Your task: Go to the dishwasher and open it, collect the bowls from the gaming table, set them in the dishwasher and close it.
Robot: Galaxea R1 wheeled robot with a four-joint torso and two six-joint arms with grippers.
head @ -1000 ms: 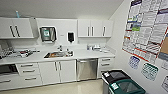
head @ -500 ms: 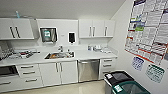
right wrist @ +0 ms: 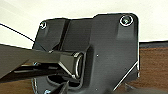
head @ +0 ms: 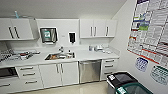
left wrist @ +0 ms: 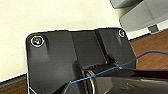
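The dishwasher (head: 89,71) sits shut under the white counter (head: 95,55), just right of the sink (head: 59,56) and between white cupboard doors and drawers. Posters (head: 150,30) full of writing hang on the right wall, too blurry to read. I cannot tell how either pincer stands.

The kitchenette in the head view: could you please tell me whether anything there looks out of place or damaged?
Nothing stands out. The brushed-steel dishwasher sits shut and flush under the white counter, the white upper cabinet doors hang closed and level, and the steel sink shows no spill around it.
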